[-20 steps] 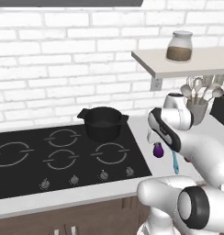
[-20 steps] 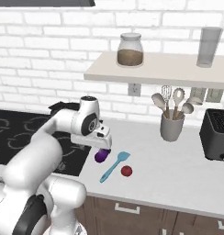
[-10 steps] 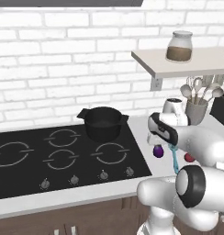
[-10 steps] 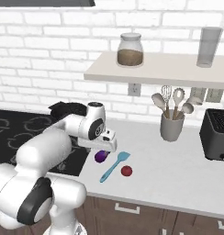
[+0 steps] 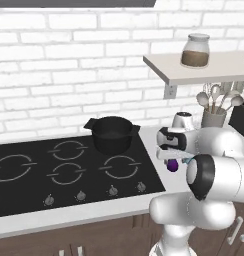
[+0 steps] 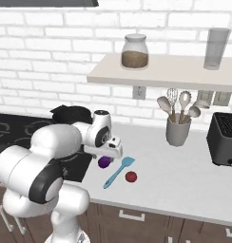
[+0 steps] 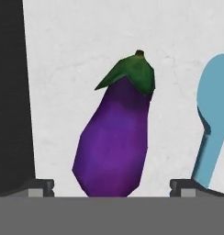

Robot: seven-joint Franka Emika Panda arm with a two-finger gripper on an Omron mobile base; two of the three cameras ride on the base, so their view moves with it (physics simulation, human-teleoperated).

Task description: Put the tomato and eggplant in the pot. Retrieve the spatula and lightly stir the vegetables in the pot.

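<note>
Left base view: pot (image 5: 112, 134) seemingly empty

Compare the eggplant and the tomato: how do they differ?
The eggplant is purple and long, with a green cap; the tomato is red, round and smaller. The eggplant lies under the claw; the tomato lies clear of it. Both rest on the counter, beside the spatula.

Eggplant (image 7: 114, 142) beside spatula (image 7: 215, 119), on counter (image 7: 77, 55)

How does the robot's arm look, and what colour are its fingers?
The arm is made of glossy white rounded segments with dark grey bands at the joints. Its hand is white with a dark face. The fingers are small, dark grey, blocky tips. No cables are visible.
</note>
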